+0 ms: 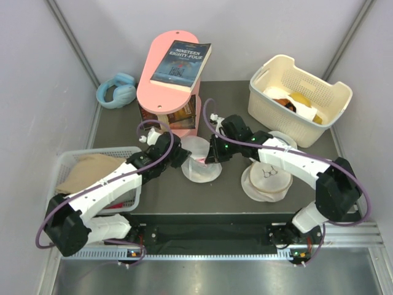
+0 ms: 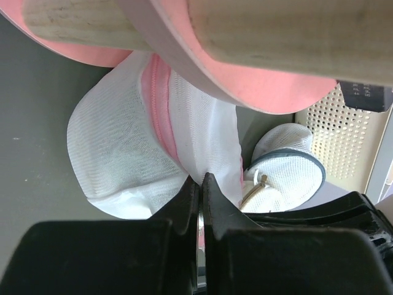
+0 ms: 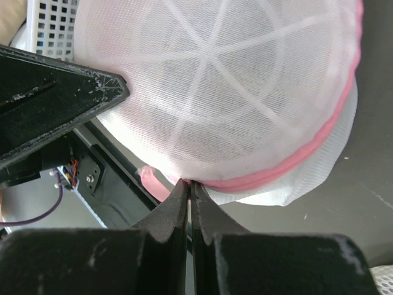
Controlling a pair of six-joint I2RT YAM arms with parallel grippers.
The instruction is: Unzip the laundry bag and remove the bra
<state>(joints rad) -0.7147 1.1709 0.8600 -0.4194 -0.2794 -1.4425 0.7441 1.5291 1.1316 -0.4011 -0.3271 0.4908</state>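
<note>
Top external view: the laundry bag (image 1: 199, 163) is held up above the desk (image 1: 166, 193) just in front of the pink shelf (image 1: 167, 86), with both arms closing on it from opposite sides. We read this as brace-and-pull: one side anchors the soft mesh so the other can run the zipper without the bag sliding or folding.

Left wrist view: the left jaws are pressed together on a fold of white mesh, just beside the pink zipper band (image 2: 161, 104). The bag is tipped on edge in front of the pink shelf.

Right wrist view: the right jaws are clamped shut at the pink trim (image 3: 295, 163) on the bag's lower rim. We cannot tell whether a zipper pull is between them.

Only the wrist views show these grips; from above, the arms hide them. The overhead and left wrist views show the second mesh bag (image 1: 267, 178), well right of the pink shelf. We find no bra through the mesh in any view, and judge it not yet out.
</note>
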